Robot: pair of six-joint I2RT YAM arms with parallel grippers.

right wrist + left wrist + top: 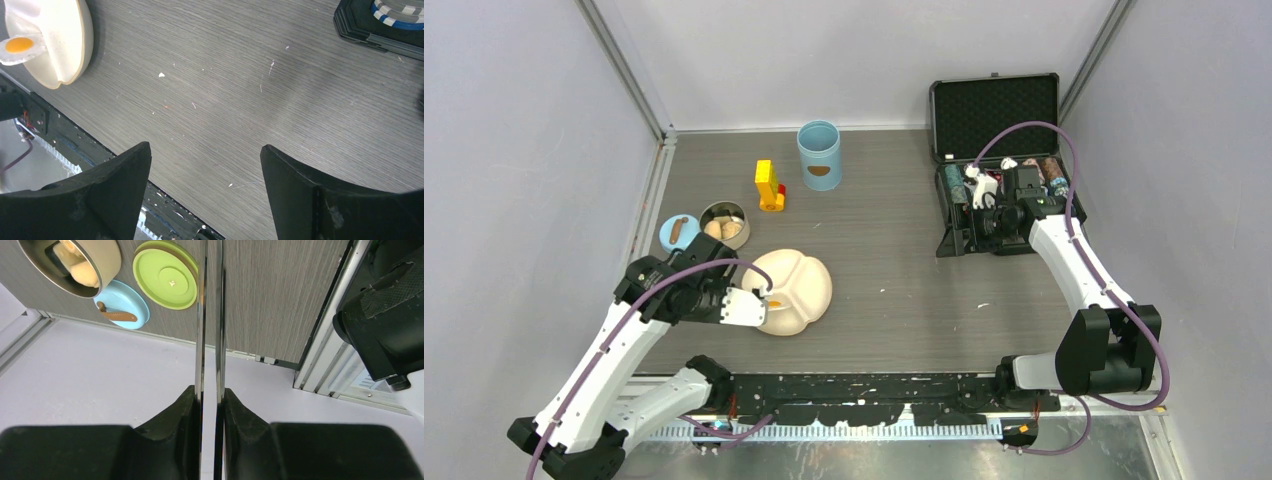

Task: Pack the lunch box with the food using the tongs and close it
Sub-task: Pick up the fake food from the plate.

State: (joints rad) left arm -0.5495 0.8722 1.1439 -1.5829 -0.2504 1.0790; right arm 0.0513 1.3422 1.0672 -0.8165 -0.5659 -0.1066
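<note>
My left gripper is clamped on the tongs, pressing their two thin arms almost together. They look light, springy and slick, so I judge that a firm pinch partway along the arms should stop them twisting. Beyond lie the steel bowl and green lid. The fried egg is held in the tongs above the cream plate, and the canister stands farther back. My right gripper stands wide apart, holding nothing, near the black case.

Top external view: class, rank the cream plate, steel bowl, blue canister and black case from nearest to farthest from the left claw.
1. cream plate, right beside the left claw
2. steel bowl, just behind the claw, left side
3. blue canister, far back, centre
4. black case, back right corner
</note>
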